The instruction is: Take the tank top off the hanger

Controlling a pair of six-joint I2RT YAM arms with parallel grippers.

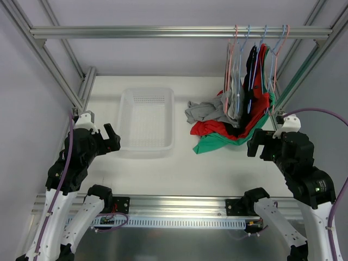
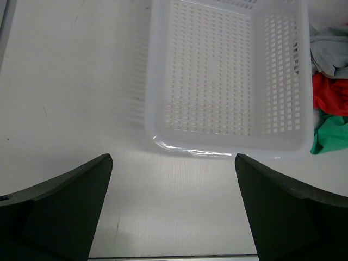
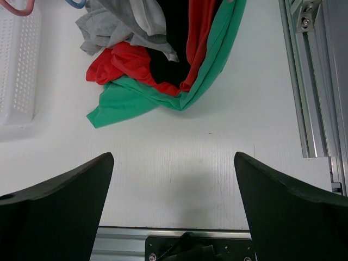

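The tank top [image 1: 251, 76] hangs from hangers [image 1: 239, 49] on the far-right rail, long axis vertical, hems pooled on the bench [image 1: 206, 174]. It lies straight ahead of the right end effector [image 1: 261, 145], spread and empty. The left end effector [image 1: 111, 138], also spread and empty, is well apart.

Right wrist view: garment pile [image 3: 141, 100] is cut off at 12 o'clock.
Left wrist view: basket [image 2: 217, 147] far end is cut off at 12 o'clock.
Top view: hangers [image 1: 236, 33] are partly hidden by cloth.

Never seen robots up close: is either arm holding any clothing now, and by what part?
Nothing is held. The left gripper and right gripper are open and empty, short of the basket and tank tops.
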